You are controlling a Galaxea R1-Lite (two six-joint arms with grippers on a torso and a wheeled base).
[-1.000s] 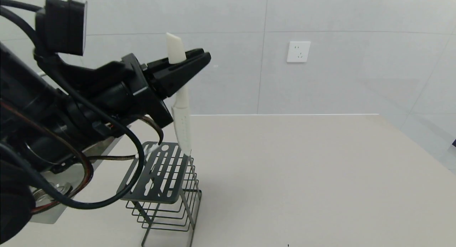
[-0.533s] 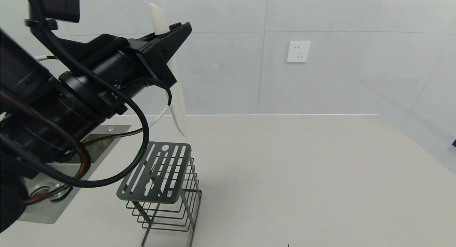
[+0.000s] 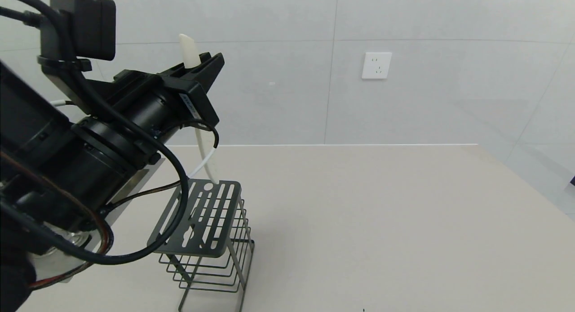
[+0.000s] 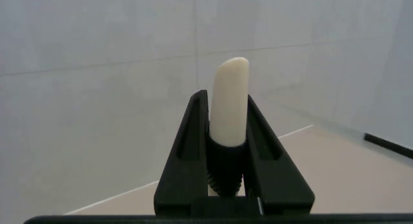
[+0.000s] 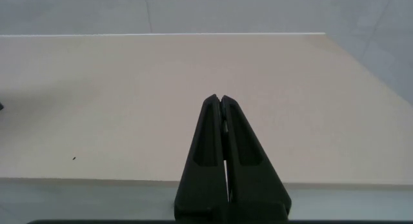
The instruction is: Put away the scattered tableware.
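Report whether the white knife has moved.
Yes. The white knife moved left, its tip going from the far right corner of the slotted rack toward mid-edge.

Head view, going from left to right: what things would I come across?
Steel sink at the left edge → slotted rack, with the left pincer holding a white knife above it → wall socket.

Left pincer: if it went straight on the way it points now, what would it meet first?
Nothing close. The left pincer, shut on the white knife, aims upward over the counter, so the tiled wall looks first in line, though depth is unclear.
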